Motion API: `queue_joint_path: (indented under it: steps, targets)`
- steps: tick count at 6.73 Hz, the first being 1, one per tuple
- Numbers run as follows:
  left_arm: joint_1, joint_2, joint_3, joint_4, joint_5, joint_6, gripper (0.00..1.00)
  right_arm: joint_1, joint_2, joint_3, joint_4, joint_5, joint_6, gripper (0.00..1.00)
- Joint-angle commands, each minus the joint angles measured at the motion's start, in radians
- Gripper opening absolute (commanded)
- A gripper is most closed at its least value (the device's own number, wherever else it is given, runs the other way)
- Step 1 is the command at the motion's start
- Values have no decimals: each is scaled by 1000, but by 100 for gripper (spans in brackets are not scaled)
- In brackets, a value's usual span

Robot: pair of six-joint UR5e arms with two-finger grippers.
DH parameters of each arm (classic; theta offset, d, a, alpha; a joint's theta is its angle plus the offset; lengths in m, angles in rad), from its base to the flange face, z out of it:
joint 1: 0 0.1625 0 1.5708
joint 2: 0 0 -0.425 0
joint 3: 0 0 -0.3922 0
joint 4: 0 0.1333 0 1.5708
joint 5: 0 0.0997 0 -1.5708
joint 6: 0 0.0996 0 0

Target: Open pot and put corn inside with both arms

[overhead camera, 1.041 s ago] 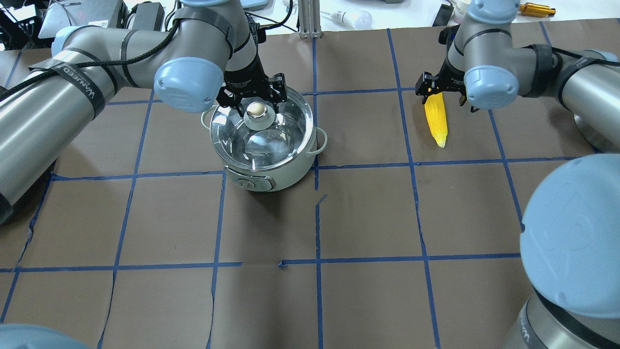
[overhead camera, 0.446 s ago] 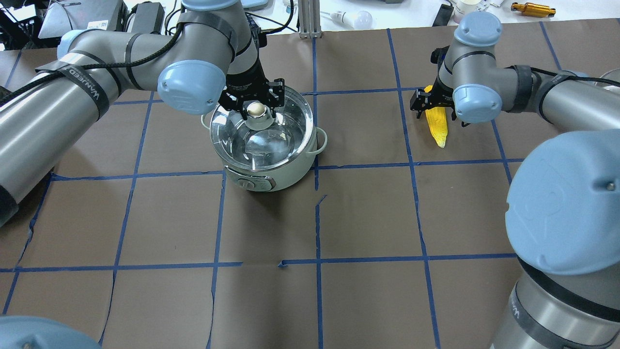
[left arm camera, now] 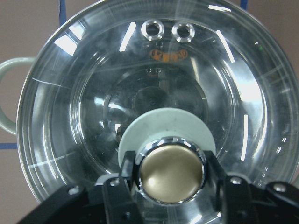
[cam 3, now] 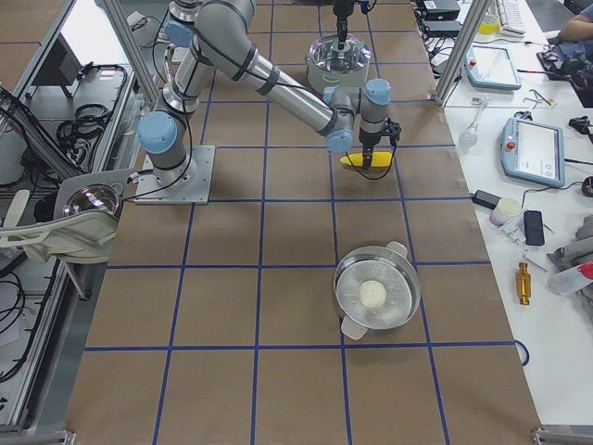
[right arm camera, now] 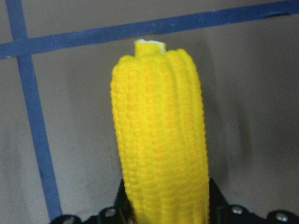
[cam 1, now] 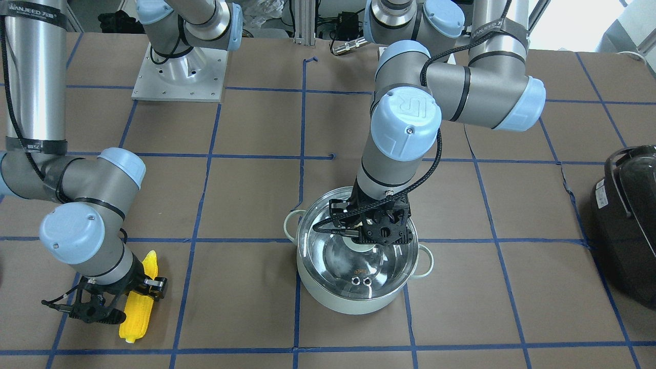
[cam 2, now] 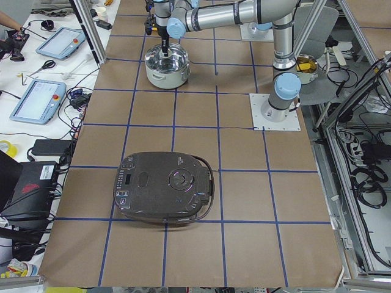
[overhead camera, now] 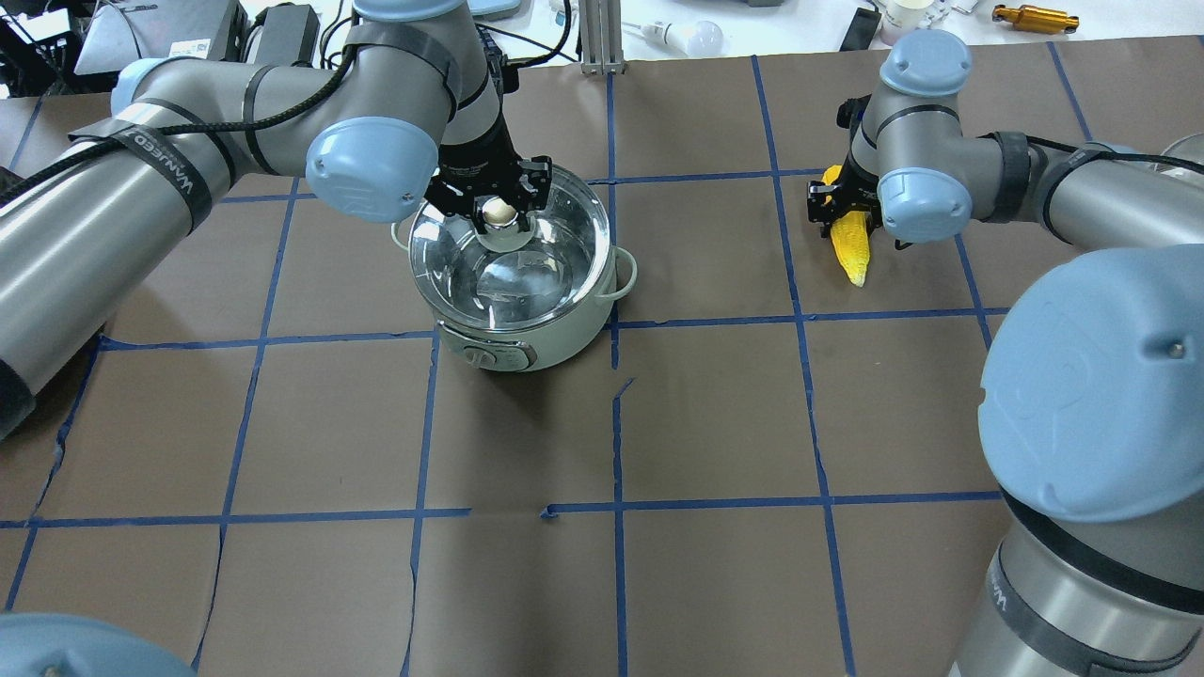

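Observation:
The pale mint-green pot (overhead camera: 527, 346) stands left of the table's middle, with its glass lid (overhead camera: 555, 268) on it. My left gripper (overhead camera: 499, 209) is down on the lid, its fingers (left arm camera: 125, 184) pressed against both sides of the brass knob (left arm camera: 172, 175). The pot also shows in the front view (cam 1: 348, 303). The yellow corn (overhead camera: 854, 249) lies on the table at the far right, tip towards me. My right gripper (overhead camera: 845, 209) is closing on its thick end. In the right wrist view the corn (right arm camera: 159, 130) fills the space between the jaws.
A large black appliance (cam 1: 628, 215) sits at the table's end on my left side (cam 2: 164, 188). A steel steamer pot (cam 3: 377, 295) holding a white bun stands at the table's other end. Tools and tablets lie on the bench beyond the far edge.
Both grippers came down: the left one narrowed onto the lid knob, and the right one lowered over the corn's thick end and narrowed on it. Pot and corn have not moved.

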Motion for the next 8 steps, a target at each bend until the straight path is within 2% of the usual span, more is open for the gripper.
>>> queue_joint_path:
  steps: [1, 2, 3, 5, 6, 7, 8]
  targets:
    - [0, 46, 15, -33, 2, -1, 17, -2, -4, -11, 1, 9, 3, 0]
    - [5, 94, 32, -74, 5, -2, 17, -2, -19, -14, 1, 3, 1, 0]
    - [67, 129, 44, -120, 5, 3, 16, -2, -54, -29, 3, -3, 6, 0]
    - [237, 160, 35, -161, 10, 207, 13, 33, -111, -84, 90, -3, 27, 0]
    - [344, 157, 20, -159, 4, 231, 12, 124, -164, -126, 189, -15, 109, 0]
    - [441, 143, -29, -143, -5, 380, 12, 239, -191, -205, 302, -50, 251, 0]
    - [509, 131, -87, -86, -2, 492, 11, 330, -188, -288, 395, -49, 351, 0]
